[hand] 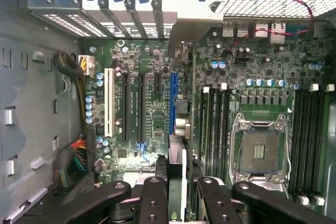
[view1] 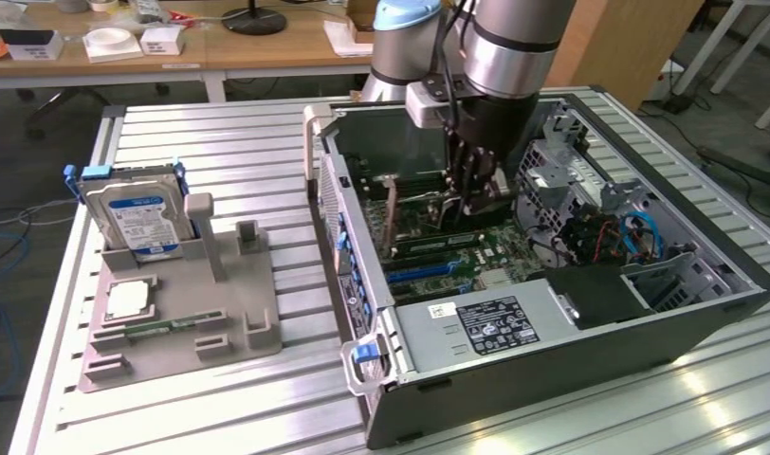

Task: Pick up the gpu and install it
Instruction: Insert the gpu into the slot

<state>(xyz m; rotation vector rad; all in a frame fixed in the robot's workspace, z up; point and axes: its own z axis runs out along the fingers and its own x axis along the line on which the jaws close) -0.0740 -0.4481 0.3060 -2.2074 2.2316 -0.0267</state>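
My gripper (view1: 468, 201) is lowered into the open computer case (view1: 359, 237), above the motherboard (view1: 467, 256). It is shut on the gpu (view1: 423, 210), a thin dark card that stands on edge and runs from the fingers toward the slot openings in the case wall. In the wrist view the gpu (hand: 177, 158) appears edge-on between the two black fingers (hand: 154, 195), with the gripper (hand: 177, 174) over the motherboard (hand: 262, 103). The card hangs just beside the long blue slot (hand: 172, 103). Whether its lower edge touches a slot I cannot tell.
A grey fixture (view1: 189, 318) on the slatted table, at the exterior view's left, holds a hard drive (view1: 137, 218), a processor (view1: 128, 300) and a green memory stick (view1: 168, 326). Inside the case are a power supply (view1: 486, 324), a drive cage (view1: 669, 275) and cables (hand: 73, 69).
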